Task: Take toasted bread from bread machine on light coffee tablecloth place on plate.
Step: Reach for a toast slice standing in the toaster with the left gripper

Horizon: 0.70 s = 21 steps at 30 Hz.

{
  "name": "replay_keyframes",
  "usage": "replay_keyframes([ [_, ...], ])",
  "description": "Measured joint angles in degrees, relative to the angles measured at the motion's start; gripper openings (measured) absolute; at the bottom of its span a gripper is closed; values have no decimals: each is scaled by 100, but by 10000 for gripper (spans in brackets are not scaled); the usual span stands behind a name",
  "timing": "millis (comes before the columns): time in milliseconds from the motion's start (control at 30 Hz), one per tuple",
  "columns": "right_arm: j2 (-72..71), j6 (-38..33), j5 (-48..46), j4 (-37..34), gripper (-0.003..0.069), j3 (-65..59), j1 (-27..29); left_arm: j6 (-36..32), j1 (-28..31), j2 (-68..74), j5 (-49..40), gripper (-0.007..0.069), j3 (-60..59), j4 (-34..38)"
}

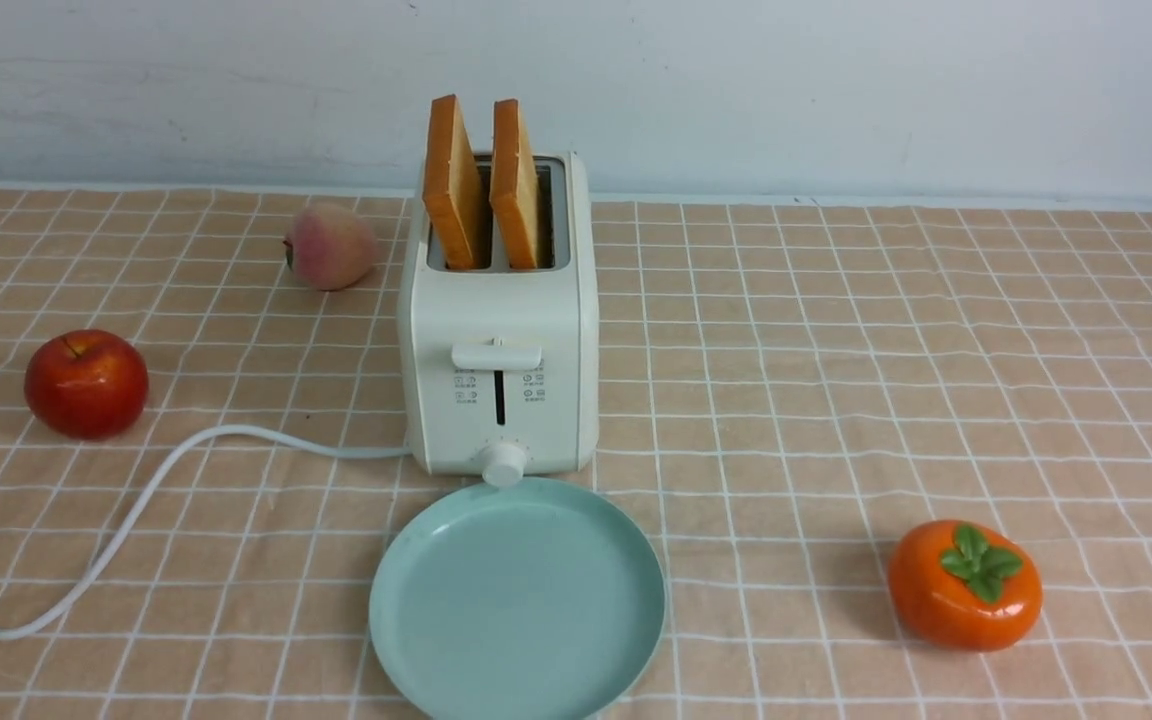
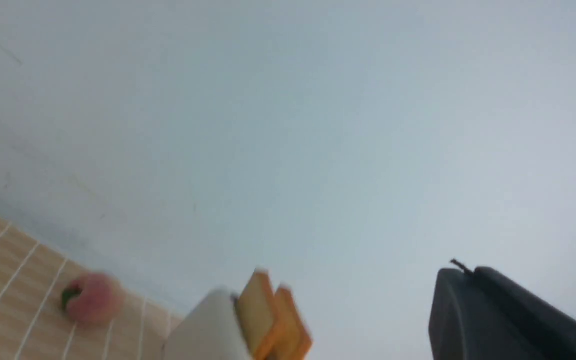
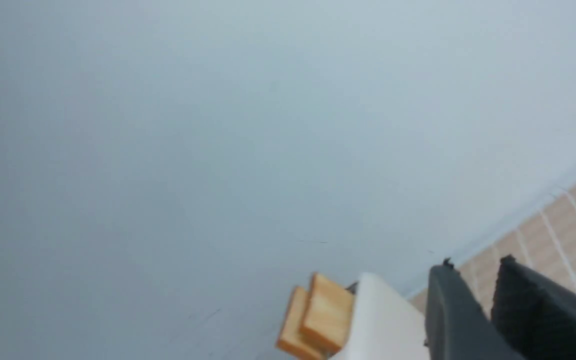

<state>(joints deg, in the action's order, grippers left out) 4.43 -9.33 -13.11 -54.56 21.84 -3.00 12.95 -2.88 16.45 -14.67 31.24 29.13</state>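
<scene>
The cream-white bread machine [image 1: 499,330] stands on the light coffee tablecloth [image 1: 836,350] at the middle back. Two slices of toasted bread, left [image 1: 452,185] and right [image 1: 515,185], stand upright in its slots. The mint-teal plate [image 1: 516,600] lies empty just in front of it. Neither gripper shows in the front view. In the left wrist view the left gripper [image 2: 468,274] has its fingers pressed together, empty, far from the toast [image 2: 268,315]. In the right wrist view the right gripper [image 3: 477,265] shows a gap between its fingers, empty, far from the bread machine [image 3: 383,320] and toast [image 3: 318,320].
A red apple [image 1: 86,383] and a peach [image 1: 330,246] lie left of the bread machine, and its white cord [image 1: 136,510] runs to the front left. An orange persimmon [image 1: 964,584] sits front right. A pale wall [image 1: 836,90] closes the back.
</scene>
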Motion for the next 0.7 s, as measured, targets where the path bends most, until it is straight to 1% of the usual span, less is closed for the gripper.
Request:
replay_keyframes([
  [33, 493, -119, -543, 225, 35, 694, 0, -111, 0, 569, -725, -14, 400, -133],
  [67, 846, -176, -987, 379, 4, 1183, 0, -158, 0, 1063, -1314, -14, 696, -257],
  [133, 1498, -233, -1894, 667, -16, 2095, 0, -191, 0, 2047, -2249, -14, 1132, -516],
  [167, 1715, -234, -2328, 818, -16, 2336, 0, -197, 0, 2331, -2591, -14, 1289, -635],
  [200, 2196, -254, -2986, 1120, -16, 2808, 0, -233, 0, 2950, -2967, -14, 1484, -794],
  [300, 3031, -240, -4437, 1863, -10, 3348, -7, -457, 0, 4044, -3386, -14, 1861, -1004],
  [333, 3237, -209, -4661, 2038, -8, 3394, -7, -525, 0, 4316, -3422, -14, 1940, -1013],
  [367, 3468, -102, -5031, 2404, -8, 3438, -7, -624, -5, 4637, -3441, -14, 2125, -1018],
  [400, 3671, 37, -5233, 2688, -8, 3444, -7, -688, -42, 4951, -3411, -14, 2303, -1035],
  [433, 3775, 94, -5294, 2799, -8, 3444, -7, -705, -84, 5076, -3397, -14, 2380, -1044],
  [467, 3985, 265, -5403, 3127, -8, 3431, -7, -726, -208, 5589, -3370, -14, 2697, -1125],
  [533, 4150, 356, -5385, 3403, -5, 3387, -7, -724, -452, 6221, -3428, -14, 3277, -1317],
  [667, 4251, 431, -5259, 3493, -2, 3342, -7, -316, -870, 7150, -3714, -14, 4660, -1770],
  [700, 4251, 431, -5259, 3493, -2, 3342, -7, -273, -921, 7232, -3738, -14, 4814, -1817],
])
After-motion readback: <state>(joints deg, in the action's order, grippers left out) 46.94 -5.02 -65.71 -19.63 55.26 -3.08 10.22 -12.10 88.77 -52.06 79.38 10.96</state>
